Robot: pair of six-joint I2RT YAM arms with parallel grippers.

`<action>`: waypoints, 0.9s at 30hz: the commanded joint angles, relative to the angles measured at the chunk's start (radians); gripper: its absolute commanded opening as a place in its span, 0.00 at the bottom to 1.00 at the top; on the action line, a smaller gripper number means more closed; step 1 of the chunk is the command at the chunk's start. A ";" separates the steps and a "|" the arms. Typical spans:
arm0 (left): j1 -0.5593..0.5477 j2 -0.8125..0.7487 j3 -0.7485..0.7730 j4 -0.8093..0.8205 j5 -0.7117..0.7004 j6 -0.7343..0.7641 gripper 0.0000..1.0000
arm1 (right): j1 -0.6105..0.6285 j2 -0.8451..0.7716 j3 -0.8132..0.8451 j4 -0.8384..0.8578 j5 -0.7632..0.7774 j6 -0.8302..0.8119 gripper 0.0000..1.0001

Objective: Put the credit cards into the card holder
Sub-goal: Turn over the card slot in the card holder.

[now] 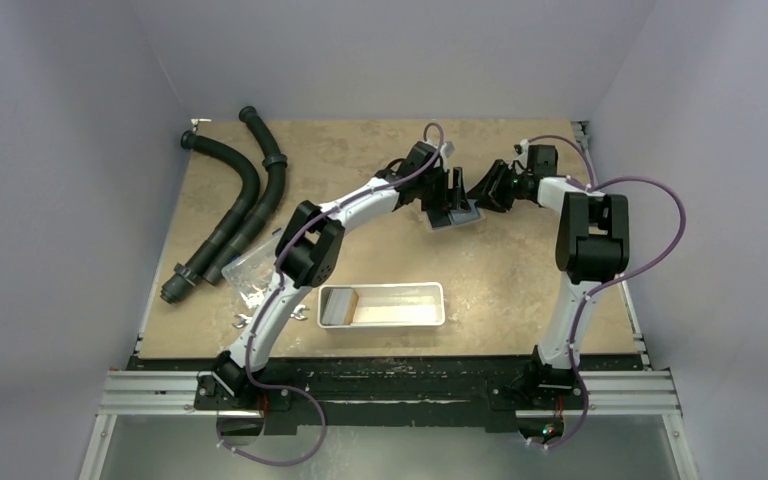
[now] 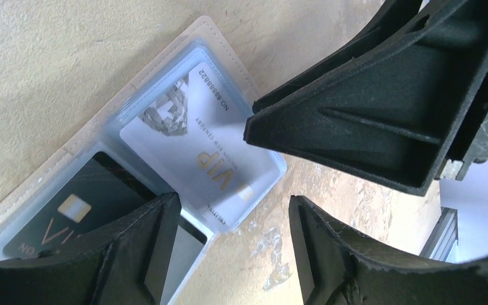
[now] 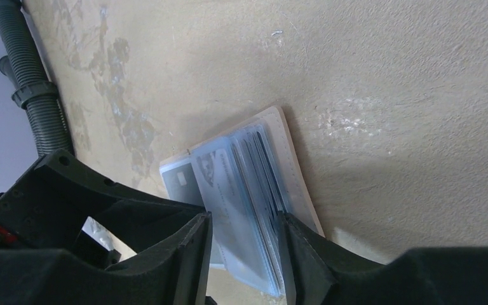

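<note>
The card holder [image 1: 455,217] lies open on the table, beige outside with clear blue-tinted sleeves [image 2: 133,108]. A pale VIP credit card [image 2: 197,143] sits in one sleeve and a dark credit card [image 2: 70,216] in the sleeve beside it. My left gripper [image 2: 235,213] hovers open over the holder's near corner, with the holder's edge and table between its fingers. My right gripper [image 3: 244,244] is open and straddles the fanned sleeves [image 3: 254,190]. One of its fingers [image 3: 298,260] touches the sleeve stack; the other stands apart. Both grippers [image 1: 452,195] [image 1: 487,190] meet over the holder.
A long white tray [image 1: 390,287] lies near the front, with a tan-brown card [image 1: 338,306] standing at its left end. Black corrugated hoses [image 1: 235,210] lie at the left. A clear plastic bag [image 1: 250,268] and a silver wrench [image 1: 245,321] sit beside the left arm.
</note>
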 commanded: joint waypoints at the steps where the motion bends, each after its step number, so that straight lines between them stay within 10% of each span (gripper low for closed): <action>1: 0.014 -0.123 -0.034 -0.015 0.012 0.021 0.68 | 0.002 -0.044 -0.004 -0.027 0.002 -0.027 0.50; 19: 0.008 -0.033 -0.030 0.149 0.148 -0.129 0.62 | 0.020 -0.114 -0.047 -0.011 0.017 -0.013 0.53; 27: 0.025 -0.203 -0.145 0.056 0.037 0.024 0.65 | 0.020 -0.143 -0.050 -0.042 0.066 -0.052 0.55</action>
